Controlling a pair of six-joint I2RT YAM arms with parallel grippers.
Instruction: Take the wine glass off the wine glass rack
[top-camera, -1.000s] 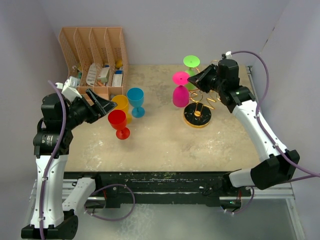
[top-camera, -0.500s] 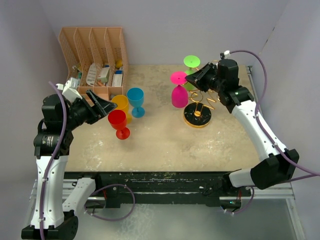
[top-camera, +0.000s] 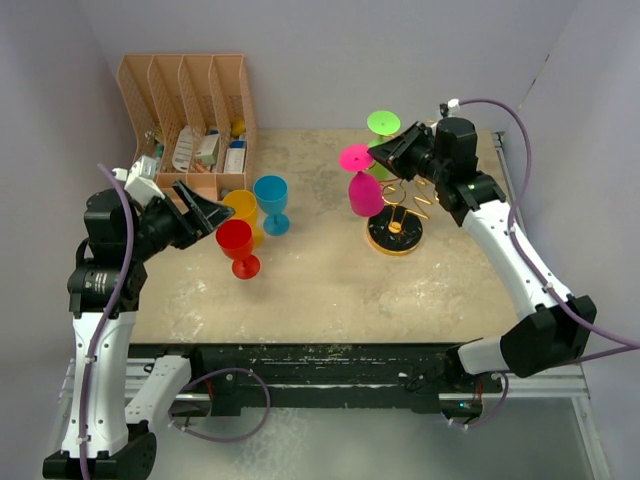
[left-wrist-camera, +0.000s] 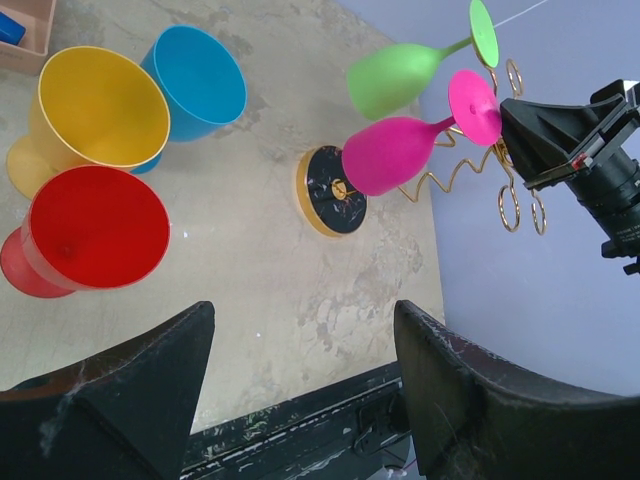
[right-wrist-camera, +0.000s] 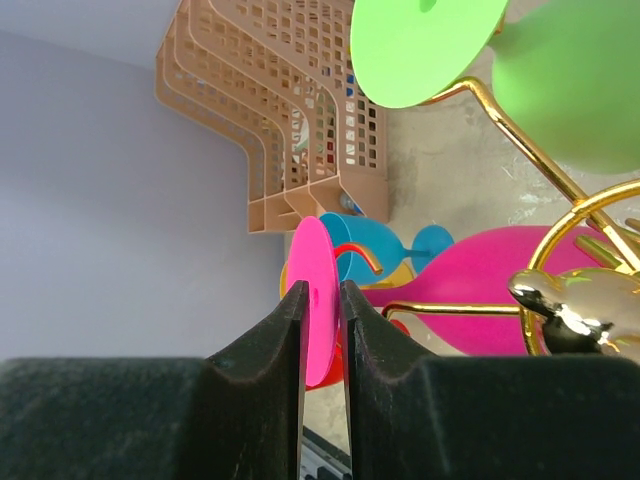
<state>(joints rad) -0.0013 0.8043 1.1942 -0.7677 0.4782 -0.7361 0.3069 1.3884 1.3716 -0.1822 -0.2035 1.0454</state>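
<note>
Beige, speckled tabletop (top-camera: 320, 290) between pale grey walls, with a gold wire wine glass rack (top-camera: 395, 232) on a round dark base right of centre. Among its curled arms, bowl down and tilted: a magenta plastic wine glass (top-camera: 365, 194), just beside a lime-green plastic glass (left-wrist-camera: 395, 78) on a farther arm. Right gripper (right-wrist-camera: 320, 297) slightly open around the thin edge of the magenta foot disc, jaws almost together with the disc between them. Left gripper (left-wrist-camera: 300, 385) spread wide and empty, well apart from the rack, near a red plastic goblet (left-wrist-camera: 95, 228), a yellow one (left-wrist-camera: 100, 110) and a blue one (left-wrist-camera: 197, 80).

Next step, by the look of it: sliding the stem out of its loop. Best done by drawing the foot along the open line of the arm, away from the central post. Keep the disc square in the pinch, and go slowly enough not to tip the rack or knock the green glass.

Only from the right wrist: the jaws around the disc and gold wire crossing the magenta stem. From the left wrist: both bowls side-on, close together. From overhead: layout on the table, plus a peach slotted file organiser (top-camera: 190, 90) at back left. Whether the stem has cleared the loop: impossible to tell.
</note>
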